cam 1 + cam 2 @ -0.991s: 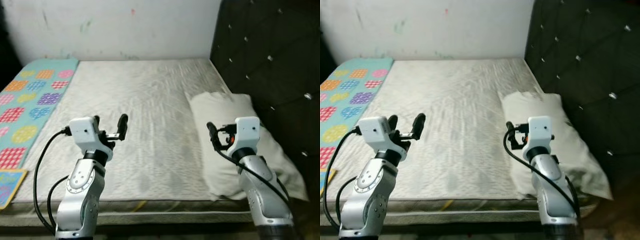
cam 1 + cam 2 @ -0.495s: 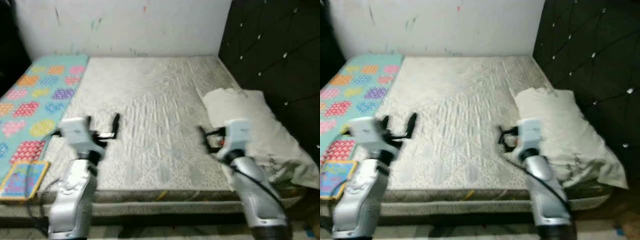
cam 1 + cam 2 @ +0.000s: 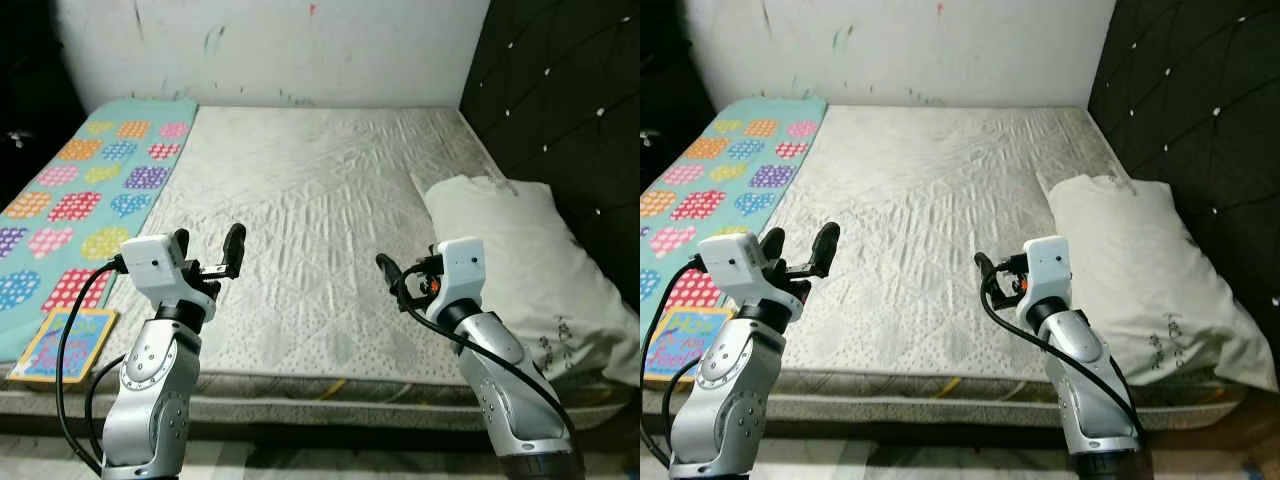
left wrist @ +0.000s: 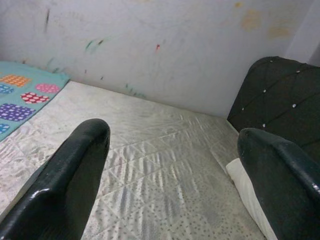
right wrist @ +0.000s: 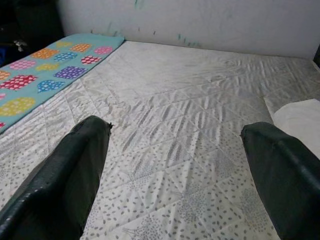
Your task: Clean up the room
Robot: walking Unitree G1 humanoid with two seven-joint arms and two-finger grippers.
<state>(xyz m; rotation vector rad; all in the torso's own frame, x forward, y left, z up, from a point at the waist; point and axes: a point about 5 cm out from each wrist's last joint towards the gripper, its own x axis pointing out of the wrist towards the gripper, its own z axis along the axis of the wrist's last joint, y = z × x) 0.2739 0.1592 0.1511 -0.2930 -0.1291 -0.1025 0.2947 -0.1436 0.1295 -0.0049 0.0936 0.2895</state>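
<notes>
Two grippers hung over the near edge of the mattress (image 3: 320, 220) as I watched: the left gripper (image 3: 207, 250) and the right gripper (image 5: 175, 170), each with fingers spread apart and holding nothing. A white pillow (image 3: 520, 250) lay on the mattress by the black headboard (image 3: 560, 110), a patterned blanket (image 3: 90, 190) ran along its opposite side, and what looked like a book (image 3: 65, 345) rested at its near corner beside the blanket.

My head cameras look down from the side of the bed (image 3: 320, 200) (both eyes share the mattress and pillow (image 3: 520, 260)). Each wrist camera sits low, facing across the quilted top toward the wall (image 4: 160, 45).
</notes>
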